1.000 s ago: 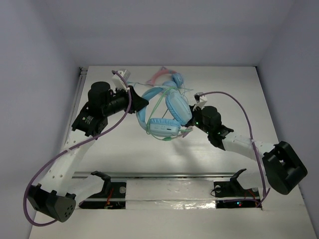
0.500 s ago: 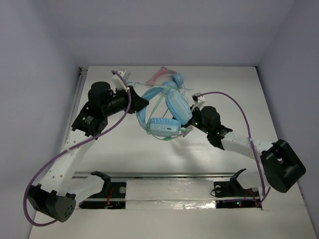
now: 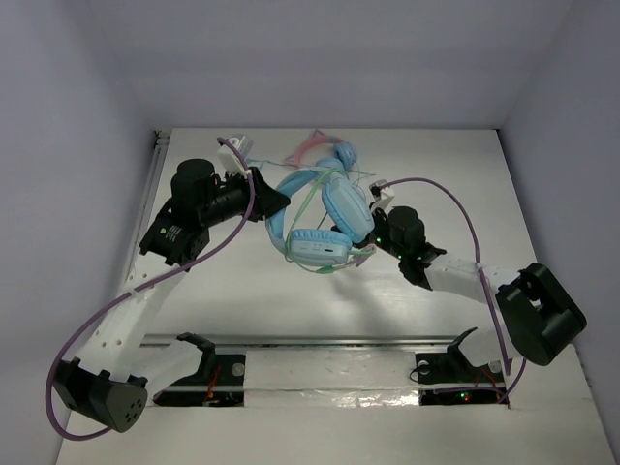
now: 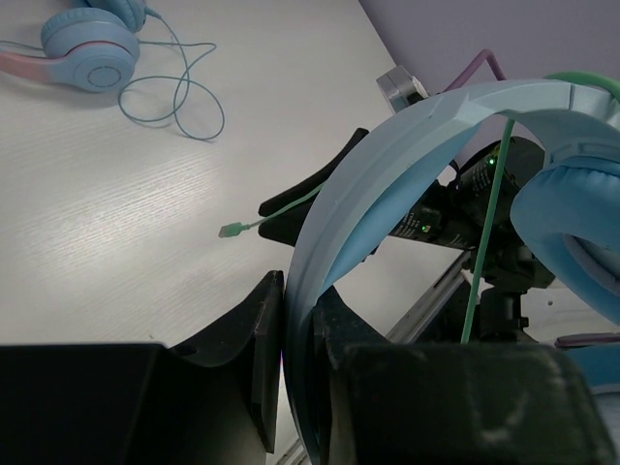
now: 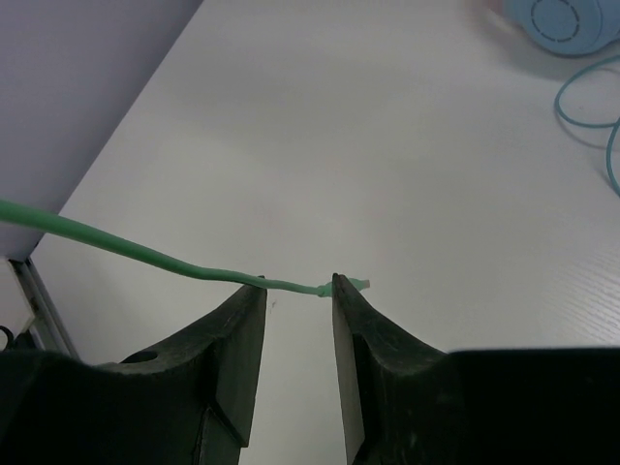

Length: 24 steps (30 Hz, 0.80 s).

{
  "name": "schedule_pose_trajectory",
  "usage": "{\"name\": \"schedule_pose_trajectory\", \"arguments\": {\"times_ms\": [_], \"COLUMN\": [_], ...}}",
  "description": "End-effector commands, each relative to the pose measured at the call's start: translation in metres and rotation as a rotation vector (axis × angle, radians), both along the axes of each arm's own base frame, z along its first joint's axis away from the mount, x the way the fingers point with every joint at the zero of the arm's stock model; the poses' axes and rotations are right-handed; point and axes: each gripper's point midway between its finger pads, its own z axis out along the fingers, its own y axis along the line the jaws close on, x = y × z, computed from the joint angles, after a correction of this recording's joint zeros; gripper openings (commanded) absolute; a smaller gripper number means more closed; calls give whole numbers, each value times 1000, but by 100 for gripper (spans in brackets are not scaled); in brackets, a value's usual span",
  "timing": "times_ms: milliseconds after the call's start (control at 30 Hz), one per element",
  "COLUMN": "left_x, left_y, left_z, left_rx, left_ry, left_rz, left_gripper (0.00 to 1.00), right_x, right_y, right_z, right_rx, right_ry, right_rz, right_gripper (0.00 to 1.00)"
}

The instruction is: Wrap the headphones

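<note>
The light-blue headphones (image 3: 325, 218) hang above the table's middle, cups down and facing each other. My left gripper (image 4: 300, 329) is shut on their wide headband (image 4: 387, 184); in the top view this gripper (image 3: 276, 199) sits at the headband's left end. The thin green cable (image 5: 126, 254) runs in from the left and lies across the tips of my right gripper (image 5: 298, 286). Its jaws stand apart and open, and the plug end (image 5: 360, 284) pokes just past the right finger. From above, the right gripper (image 3: 373, 232) is close beside the right cup.
A smaller pair with a pink headband (image 3: 325, 150) lies at the back of the table, its teal cord (image 4: 179, 92) looped beside it. White walls close in the table at the back and sides. A metal rail (image 3: 320, 341) runs along the near edge.
The right arm has shifted a little to the left, bringing its gripper closer to the headphones' right cup. The left arm and the headphones have stayed put.
</note>
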Motion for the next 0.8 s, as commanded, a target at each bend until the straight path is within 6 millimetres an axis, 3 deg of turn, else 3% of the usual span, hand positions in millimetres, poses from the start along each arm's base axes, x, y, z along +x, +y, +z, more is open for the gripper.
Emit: {"name": "schedule_pose_trajectory", "arguments": {"times_ms": [0, 300, 500, 600, 767], "left_x": [-11, -15, -16, -14, -4], "left_y": [-3, -1, -3, -4, -4], "left_z": [59, 59, 63, 64, 63], "left_rx": [-115, -124, -149, -159, -176], "left_ry": [-112, -102, -95, -89, -73], "left_rz": [-29, -20, -23, -25, 17], "left_gripper": [0, 0, 0, 0, 0], "right_x": [11, 9, 5, 4, -1], "right_y": [3, 12, 13, 16, 16], "right_z": [32, 38, 39, 40, 42], "right_rx": [60, 89, 131, 159, 193], "right_ry": [-118, -129, -123, -114, -100], "right_rz": [-7, 40, 51, 59, 65], "right_gripper": [40, 40, 33, 28, 7]}}
